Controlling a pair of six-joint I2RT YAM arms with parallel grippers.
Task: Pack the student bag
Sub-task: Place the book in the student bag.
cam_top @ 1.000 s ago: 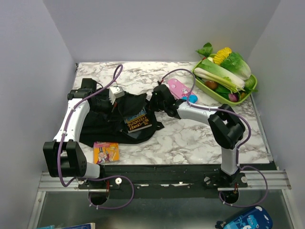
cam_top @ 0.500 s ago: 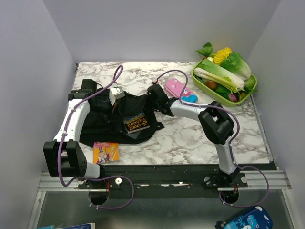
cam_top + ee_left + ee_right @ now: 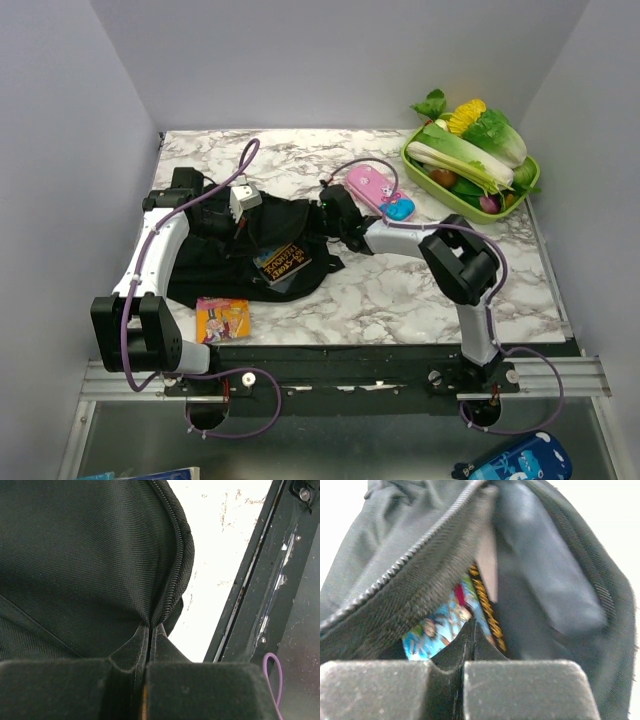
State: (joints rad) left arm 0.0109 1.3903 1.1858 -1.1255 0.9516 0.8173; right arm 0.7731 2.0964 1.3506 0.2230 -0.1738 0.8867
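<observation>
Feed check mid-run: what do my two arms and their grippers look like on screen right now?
The left arm and right arm have white links, bulky black joints and a thin purple cable looping along each. The left gripper and right gripper end in blocky black fingers with matte padding.

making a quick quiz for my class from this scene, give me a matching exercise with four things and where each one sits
Things:
1 student bag
2 yellow booklet
3 pink case
4 green tray

Places:
a far right corner of the table
b near edge, just in front of the student bag
c left half of the table
d far middle of the table, left of the green tray

Pairs: 1-c, 2-b, 3-d, 4-a
</observation>
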